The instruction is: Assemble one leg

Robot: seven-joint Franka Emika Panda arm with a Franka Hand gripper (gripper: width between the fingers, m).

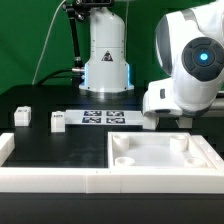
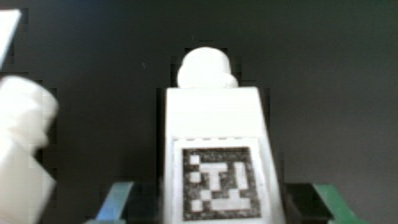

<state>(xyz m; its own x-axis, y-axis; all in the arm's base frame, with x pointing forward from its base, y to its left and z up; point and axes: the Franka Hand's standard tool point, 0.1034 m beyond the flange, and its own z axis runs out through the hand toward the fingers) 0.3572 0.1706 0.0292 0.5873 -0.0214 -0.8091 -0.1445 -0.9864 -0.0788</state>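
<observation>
The arm (image 1: 190, 65) hung low over the black table (image 1: 40, 100) on the exterior view's right, w/ its wrist just behind the far edge of the big white panel (image 1: 165, 160); from that side the gripper itself was mostly hidden. In the wrist view the gripper (image 2: 217, 206) had the leg (image 2: 214, 120) btwn its fingers (image 2: 128, 203). The jaws were narrow, one dark pad tight vs. each side of the white peg, so it looked clamped. The leg ran lengthwise away from the cam, its rounded tip at the far end, and its black-and-white tag (image 2: 217, 185) faced the lens near the fingers. Beside it in that view was a white blur (image 2: 27, 140), too soft to tell what it was. The marker board (image 1: 105, 117) lay flat approx. mid-table. On the exterior view's left of the board stood a small peg (image 1: 57, 121) just beside it and a second peg (image 1: 22, 117) further out, both well apart from the gripper. A white rail (image 1: 50, 178) ran along the near edge, touching the panel's near side.
</observation>
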